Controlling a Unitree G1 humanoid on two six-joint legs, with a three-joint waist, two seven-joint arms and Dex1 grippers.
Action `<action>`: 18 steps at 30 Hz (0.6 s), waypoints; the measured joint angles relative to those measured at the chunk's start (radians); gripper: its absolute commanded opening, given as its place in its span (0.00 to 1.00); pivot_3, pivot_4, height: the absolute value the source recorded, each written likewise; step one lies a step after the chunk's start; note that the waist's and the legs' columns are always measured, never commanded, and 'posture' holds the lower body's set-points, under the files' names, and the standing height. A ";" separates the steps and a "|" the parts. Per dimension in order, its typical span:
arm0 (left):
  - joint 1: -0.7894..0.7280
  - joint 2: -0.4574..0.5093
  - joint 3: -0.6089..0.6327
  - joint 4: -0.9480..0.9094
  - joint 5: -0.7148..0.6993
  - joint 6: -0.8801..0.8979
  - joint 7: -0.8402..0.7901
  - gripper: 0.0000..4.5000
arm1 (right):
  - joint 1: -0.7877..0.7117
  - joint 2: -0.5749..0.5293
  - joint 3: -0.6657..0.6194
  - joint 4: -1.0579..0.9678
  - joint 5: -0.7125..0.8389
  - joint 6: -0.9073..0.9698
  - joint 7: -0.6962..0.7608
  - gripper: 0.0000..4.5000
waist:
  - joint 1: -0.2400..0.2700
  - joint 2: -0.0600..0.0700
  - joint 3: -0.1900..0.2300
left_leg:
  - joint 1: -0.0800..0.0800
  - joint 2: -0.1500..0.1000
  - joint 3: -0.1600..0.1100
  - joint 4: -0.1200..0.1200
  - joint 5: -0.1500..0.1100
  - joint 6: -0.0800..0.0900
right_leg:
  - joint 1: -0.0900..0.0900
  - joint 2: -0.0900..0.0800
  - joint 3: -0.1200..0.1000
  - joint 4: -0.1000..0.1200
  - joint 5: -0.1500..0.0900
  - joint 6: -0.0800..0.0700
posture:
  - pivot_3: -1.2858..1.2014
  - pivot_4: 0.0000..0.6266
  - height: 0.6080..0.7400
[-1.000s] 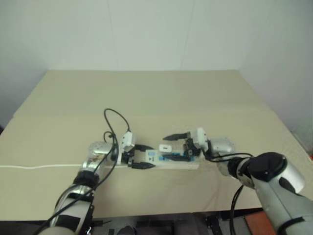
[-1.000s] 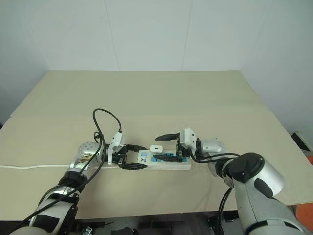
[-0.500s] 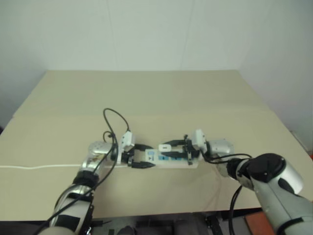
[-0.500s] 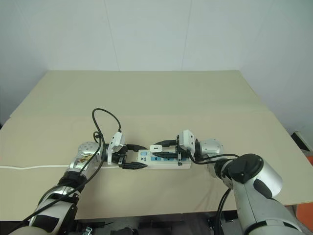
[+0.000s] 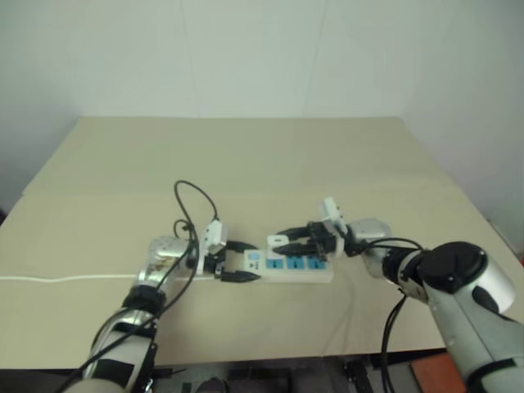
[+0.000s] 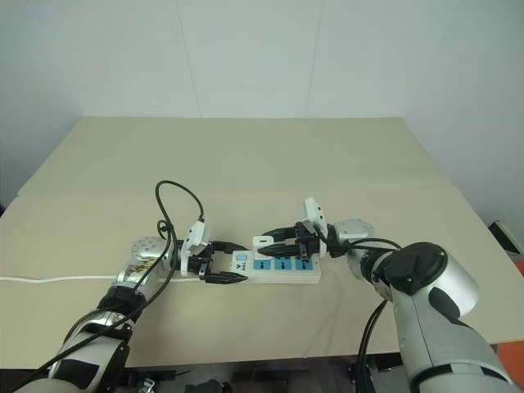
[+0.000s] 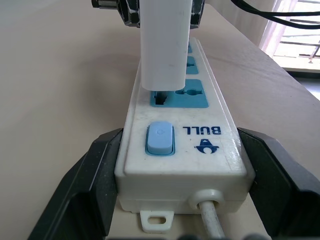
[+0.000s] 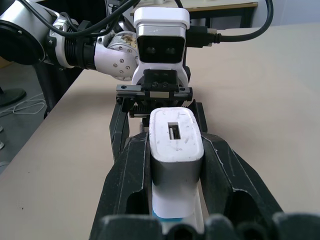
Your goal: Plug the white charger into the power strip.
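Observation:
The power strip (image 5: 296, 268) lies on the tan table, a long white bar with blue sockets. My left gripper (image 5: 238, 261) is shut on its switch end, one finger (image 7: 95, 170) on each side of the strip (image 7: 185, 155). The white charger (image 5: 275, 242) stands upright on the socket beside the blue switch (image 7: 159, 138). Its lower end (image 7: 165, 45) meets that socket face, and its prongs are hidden. My right gripper (image 5: 288, 239) reaches in level from the right and is shut on the charger (image 8: 176, 145).
A thin white cord (image 5: 65, 278) runs from the strip's switch end off the table's left edge. A black cable loop (image 5: 192, 205) arches over my left wrist. The tan table (image 5: 246, 155) stretches back to a white wall, and its front edge lies just below the arms.
My right gripper went from open around the charger to shut on it, and its wrist rolled slightly. The left gripper and the strip have not moved.

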 measured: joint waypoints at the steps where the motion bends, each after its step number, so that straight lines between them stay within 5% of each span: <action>1: 0.000 0.000 0.000 0.000 0.000 0.000 0.000 0.72 | 0.000 0.000 0.005 0.000 0.000 0.000 -0.002 0.25 | 0.000 0.000 0.000 | 0.000 0.000 0.000 0.000 0.000 0.000 | 0.000 0.000 0.000 0.000 0.000 0.000 | 0.52 0.24 1.00; 18: 0.000 0.004 -0.001 0.000 0.000 0.000 0.005 0.72 | 0.016 0.021 0.065 0.000 0.017 -0.045 -0.063 0.25 | -0.002 0.000 0.000 | 0.002 0.000 0.000 0.000 0.000 0.000 | 0.001 0.000 0.000 0.001 0.000 0.000 | 0.52 0.24 1.00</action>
